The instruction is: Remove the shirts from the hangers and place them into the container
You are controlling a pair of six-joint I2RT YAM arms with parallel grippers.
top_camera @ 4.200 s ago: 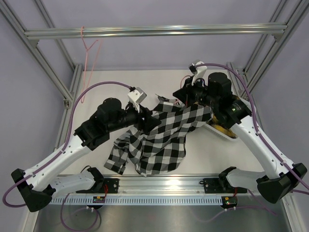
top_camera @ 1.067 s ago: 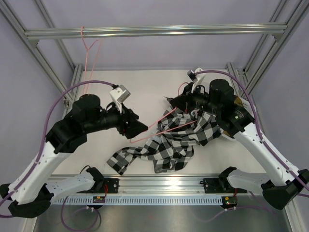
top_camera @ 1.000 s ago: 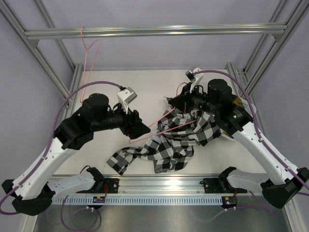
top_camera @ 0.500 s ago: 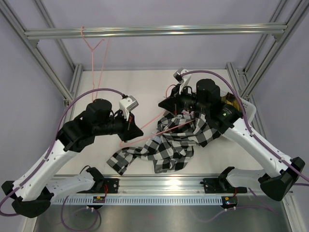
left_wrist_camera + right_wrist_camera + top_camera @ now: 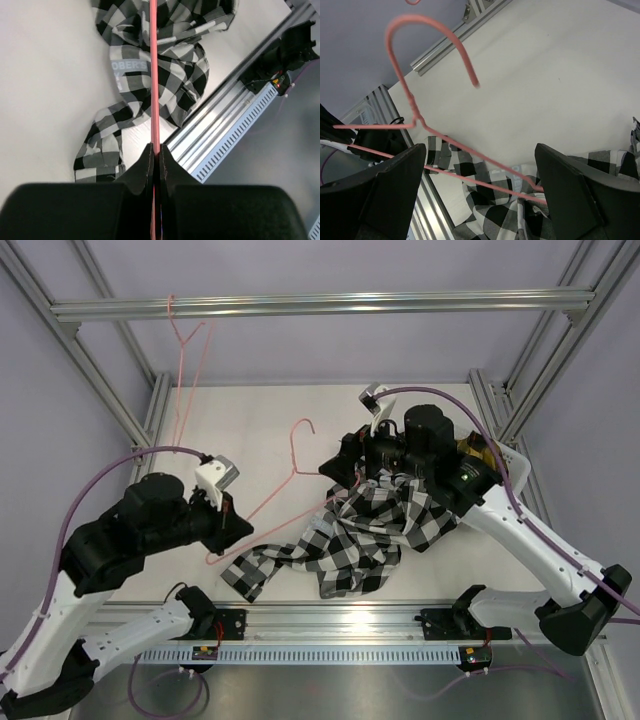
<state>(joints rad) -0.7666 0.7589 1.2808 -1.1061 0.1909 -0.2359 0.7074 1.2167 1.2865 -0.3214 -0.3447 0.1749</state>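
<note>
A white desk (image 5: 260, 430) sits inside a grey aluminium frame with lavender walls behind, and a rail (image 5: 320, 305) crosses the far side overhead. A bare second hanger (image 5: 177, 340) of thin pink wire hangs from the rail near its left end. The black-and-white checked shirt (image 5: 360, 530) lies crumpled on the desk toward the near edge, right of centre, with one sleeve trailing out to the left. The left end effector (image 5: 238, 530) is pressed together on the sloping shoulder wire of a pink hanger (image 5: 294, 468). In the left wrist view, its fingers (image 5: 155, 152) pinch the wire, which runs straight away over the shirt (image 5: 165, 60) below. That hanger slants across the desk with its hook raised toward the far side, and its right corner reaches the edge of the cloth; whether it is caught in the cloth cannot be told. The right end effector (image 5: 335, 465) hovers over the top of the shirt with its fingers spread wide and the hanger's wire between them. Its wrist view shows the hook and neck of the hanger (image 5: 415, 120) ahead and the shirt (image 5: 485, 200) beneath. The white basket (image 5: 508, 454) stands at the far right of the desk, mostly hidden behind the right arm, with some yellow cloth (image 5: 472, 446) showing in it.
</note>
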